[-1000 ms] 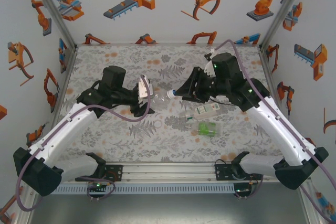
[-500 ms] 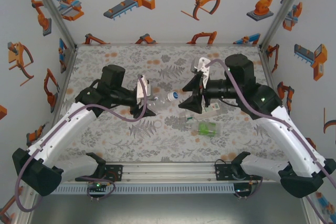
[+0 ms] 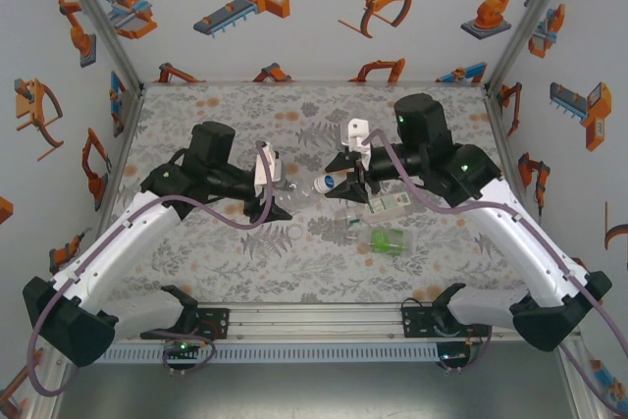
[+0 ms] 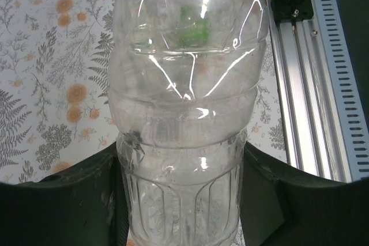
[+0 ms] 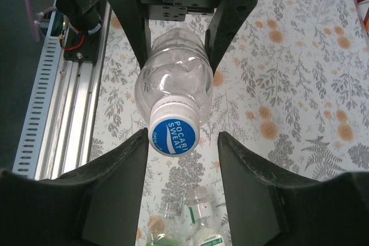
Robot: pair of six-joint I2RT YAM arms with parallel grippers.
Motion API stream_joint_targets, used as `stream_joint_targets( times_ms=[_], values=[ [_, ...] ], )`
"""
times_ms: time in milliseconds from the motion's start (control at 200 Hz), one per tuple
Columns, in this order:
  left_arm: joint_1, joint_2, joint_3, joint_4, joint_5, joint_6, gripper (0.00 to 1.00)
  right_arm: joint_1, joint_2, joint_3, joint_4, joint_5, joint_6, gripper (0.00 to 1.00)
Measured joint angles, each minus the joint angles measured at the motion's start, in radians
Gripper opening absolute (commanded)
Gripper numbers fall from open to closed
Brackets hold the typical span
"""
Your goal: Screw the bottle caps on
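Though tiny overhead, blue cap (image 5: 173,129) legible wrist-side.

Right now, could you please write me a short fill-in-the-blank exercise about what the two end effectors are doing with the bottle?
The left end effector is shut on a clear plastic ____.
The cap on that bottle is coloured ____.
The right end effector straddles the cap with its jaws ____.
Missing words: bottle; blue; open.

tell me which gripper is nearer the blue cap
Right. The right gripper straddles the blue cap, jaws open; the left gripper clamps the clear bottle by its body, farther from the cap.
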Motion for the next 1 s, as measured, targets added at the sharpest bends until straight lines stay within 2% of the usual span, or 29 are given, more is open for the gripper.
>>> stream_joint_targets(
  times_ms=[275, 320, 466, 596, 636, 761, 891, 1001],
  values=[
    [0.000, 0.000, 0.000, -0.004, 0.000, 0.005, 0.00, 0.004, 0.000, 0.010, 0.000, -0.027, -0.011, 0.43],
    [0.000, 0.000, 0.000, -0.004, 0.000, 0.005, 0.00, 0.004, 0.001, 0.011, -0.002, -0.031, -0.012, 0.38],
    [0.000, 0.000, 0.000, -0.013, 0.000, 0.008, 0.00, 0.006, 0.004, 0.013, -0.006, -0.036, -0.011, 0.15],
    [0.000, 0.000, 0.000, -0.030, 0.000, 0.008, 0.00, 0.008, 0.005, 0.014, -0.010, -0.021, 0.045, 0.03],
    [0.000, 0.000, 0.000, -0.034, -0.001, 0.008, 0.00, 0.010, 0.005, 0.013, -0.003, -0.012, 0.089, 0.00],
    [0.000, 0.002, 0.000, -0.052, -0.016, 0.008, 0.00, 0.023, -0.026, -0.052, 0.088, 0.056, 0.324, 0.00],
    [0.000, 0.016, 0.000, -0.068, -0.042, 0.009, 0.00, 0.043, -0.063, -0.130, 0.175, 0.202, 0.706, 0.00],
    [0.001, 0.023, 0.000, -0.073, -0.074, 0.006, 0.00, 0.056, -0.048, -0.128, 0.165, 0.322, 1.034, 0.00]
  ],
)
